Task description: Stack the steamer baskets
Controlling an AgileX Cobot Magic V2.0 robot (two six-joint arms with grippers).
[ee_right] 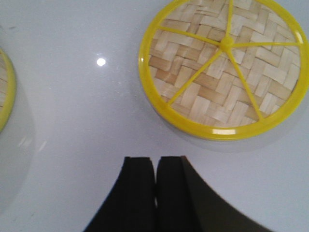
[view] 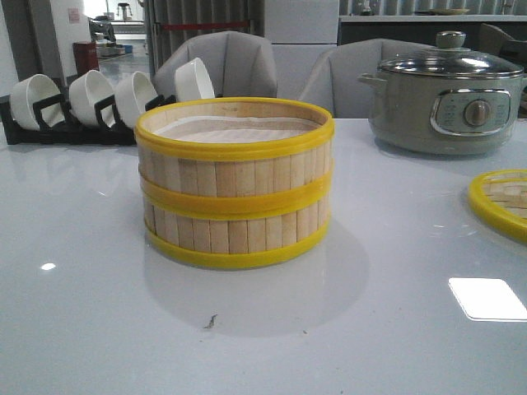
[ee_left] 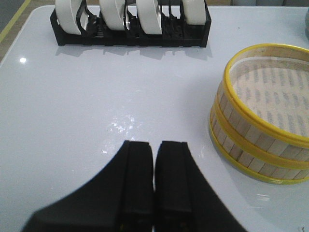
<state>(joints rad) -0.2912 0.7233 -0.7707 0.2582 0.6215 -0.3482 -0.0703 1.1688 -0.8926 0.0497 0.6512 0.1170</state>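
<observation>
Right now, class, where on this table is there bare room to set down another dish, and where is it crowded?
Free: the wide near strip in front of the stacked steamer baskets, and the patch between them and the woven lid. The near-left stretch below the bowl rack is bare too. Crowded: the far edge, with the rack on the left and the grey pot on the right.

Two steamer baskets stacked, one woven lid, four white bowls, one rack, one electric pot
</observation>
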